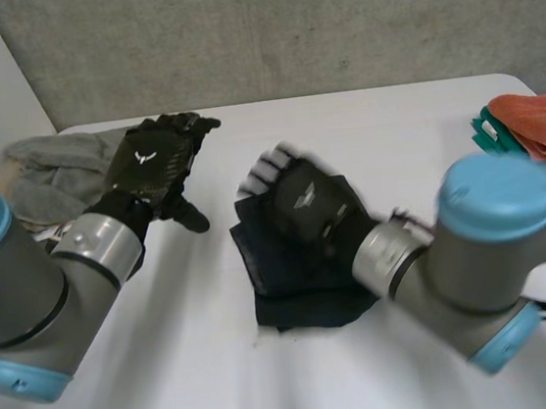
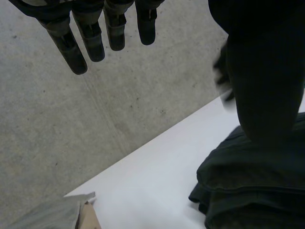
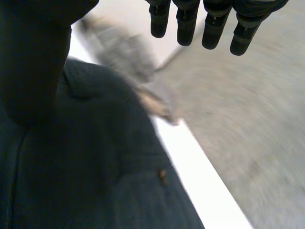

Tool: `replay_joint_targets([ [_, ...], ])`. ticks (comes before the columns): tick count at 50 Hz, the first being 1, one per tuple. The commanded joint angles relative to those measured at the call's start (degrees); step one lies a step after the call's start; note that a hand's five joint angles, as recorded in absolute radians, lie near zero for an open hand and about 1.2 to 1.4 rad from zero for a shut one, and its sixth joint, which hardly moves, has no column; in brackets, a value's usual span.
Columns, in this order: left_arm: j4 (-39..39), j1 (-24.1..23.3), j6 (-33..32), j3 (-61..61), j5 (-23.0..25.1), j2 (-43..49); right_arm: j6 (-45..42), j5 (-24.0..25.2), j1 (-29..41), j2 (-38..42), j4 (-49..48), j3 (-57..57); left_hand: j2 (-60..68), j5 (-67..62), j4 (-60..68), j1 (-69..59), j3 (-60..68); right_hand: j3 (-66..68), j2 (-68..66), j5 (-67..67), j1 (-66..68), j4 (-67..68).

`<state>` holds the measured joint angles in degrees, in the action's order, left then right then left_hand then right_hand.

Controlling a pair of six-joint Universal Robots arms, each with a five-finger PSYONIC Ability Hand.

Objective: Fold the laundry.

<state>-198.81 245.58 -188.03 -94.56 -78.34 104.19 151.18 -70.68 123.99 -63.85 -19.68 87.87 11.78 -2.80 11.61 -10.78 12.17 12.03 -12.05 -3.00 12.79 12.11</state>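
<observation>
Dark folded garment sits in the middle of the white table, a compact, slightly skewed stack with its layered edges showing on the near side. Right on top of it, the right hand: palm down over the far half of the stack, fingers straight and lined up side by side, pointing toward the far left, thumb held out apart from them. Nothing pinched there, a flat relaxed hand; whether the palm actually presses the fabric, I can't tell.

Over to the left, the left hand hangs above the far left part of the table, well apart from the dark stack. Its fingers are straight too, spread a little, thumb sticking out toward the garment, and it holds nothing.

Just past that hand, at the far left edge, lies a rumpled heap of grey clothes. Swing to the far right edge and there's an orange cloth lying on a green cloth that peeks out at its left side. Behind the table runs a grey concrete wall.
</observation>
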Motion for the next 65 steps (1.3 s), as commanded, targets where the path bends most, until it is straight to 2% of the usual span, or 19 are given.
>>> replay_joint_targets([
  [1,10.71,-5.28,0.21,12.46,-4.53,5.66,25.58,-2.27,-9.02,-2.34,4.62,-3.13,-1.78,2.8,-1.61,0.78,-2.17,-2.03,2.05,3.0,-2.79,-2.11],
  [6,17.65,-10.99,-0.32,20.11,-5.33,12.6,20.65,-3.85,-11.23,4.16,14.83,-9.81,-1.78,2.8,-1.61,0.78,-2.17,-2.03,2.05,3.0,-2.79,-2.11],
  [10,20.3,-15.04,-1.64,25.47,-6.12,19.55,21.26,-4.21,-12.11,9.7,23.62,-15.26,-1.78,2.8,-1.61,0.78,-2.17,-2.03,2.05,3.0,-2.79,-2.11],
  [13,22.23,-16.8,-3.65,29.25,-8.92,25.17,21.79,-3.16,-12.37,13.73,27.14,-18.51,-1.78,2.8,-1.61,0.78,-2.17,-2.03,2.05,3.0,-2.79,-2.11],
  [18,25.13,-16.46,-7.96,33.56,-16.47,32.99,20.56,-2.53,-12.55,18.58,29.7,-21.51,-1.78,2.8,-1.61,0.78,-2.17,-2.03,2.05,3.0,-2.79,-2.11],
  [21,26.01,-15.23,-8.67,34.09,-18.5,34.67,17.4,-5.43,-12.81,19.64,31.89,-22.31,-1.78,2.8,-1.61,0.78,-2.17,-2.03,2.05,3.0,-2.79,-2.11],
  [25,28.38,-13.64,-8.58,33.83,-17.64,34.33,11.08,-9.91,-12.72,17.45,32.43,-22.04,-1.78,2.8,-1.61,0.78,-2.17,-2.03,2.05,3.0,-2.79,-2.11],
  [30,30.76,-12.24,-7.01,32.08,-12.29,27.41,5.1,-11.58,-10.79,10.17,28.13,-18.1,-1.78,2.8,-1.61,0.78,-2.17,-2.03,2.05,3.0,-2.79,-2.11],
  [35,28.66,-10.83,-4.02,28.83,-6.66,17.82,1.41,-16.58,-6.5,-0.37,13.93,-6.79,-1.78,2.8,-1.61,0.78,-2.17,-2.03,2.05,3.0,-2.79,-2.11],
  [40,24.35,-8.63,0.11,25.84,-0.15,9.11,-2.29,-18.18,-1.57,-7.42,3.52,5.71,-1.78,2.8,-1.61,0.78,-2.17,-2.03,2.05,3.0,-2.79,-2.11],
  [44,23.81,-6.26,3.8,24.17,8.01,4.01,-2.91,-17.48,1.77,-9.45,-0.88,14.51,-1.78,2.8,-1.61,0.78,-2.17,-2.03,2.05,3.0,-2.79,-2.11],
  [45,25.03,-5.3,5.2,23.99,12.47,2.7,-2.82,-17.3,2.21,-9.45,-1.41,15.91,-1.78,2.8,-1.61,0.78,-2.17,-2.03,2.05,3.0,-2.79,-2.11],
  [46,25.83,-4.86,5.82,23.9,14.86,2.25,-2.65,-17.3,2.57,-9.45,-1.85,17.32,-1.78,2.8,-1.61,0.78,-2.17,-2.03,2.05,3.0,-2.79,-2.11],
  [48,27.67,-3.98,6.88,23.64,19.88,1.37,-1.77,-17.48,3.54,-8.23,-3.6,20.31,-1.78,2.8,-1.61,0.78,-2.17,-2.03,2.05,3.0,-2.79,-2.11],
  [49,29.68,-3.28,7.49,23.46,24.25,0.76,-1.24,-17.48,3.71,-7.61,-4.48,20.93,-1.78,2.8,-1.61,0.78,-2.17,-2.03,2.05,3.0,-2.79,-2.11],
  [53,32.86,-2.57,7.59,21.8,32.18,-0.39,1.39,-18.35,4.33,-3.39,-9.75,22.17,-1.78,2.8,-1.61,0.78,-2.17,-2.03,2.05,3.0,-2.79,-2.11],
  [56,32.69,-2.74,7.33,20.65,32.64,-0.83,1.57,-19.32,4.33,0.03,-14.23,21.64,-1.78,2.8,-1.61,0.78,-2.17,-2.03,2.05,3.0,-2.79,-2.11],
  [65,28.83,-5.2,5.92,15.99,27.81,-3.2,0.26,-21.61,3.1,7.24,-22.5,16.46,-1.78,2.8,-1.61,0.78,-2.17,-2.03,2.05,3.0,-2.79,-2.11],
])
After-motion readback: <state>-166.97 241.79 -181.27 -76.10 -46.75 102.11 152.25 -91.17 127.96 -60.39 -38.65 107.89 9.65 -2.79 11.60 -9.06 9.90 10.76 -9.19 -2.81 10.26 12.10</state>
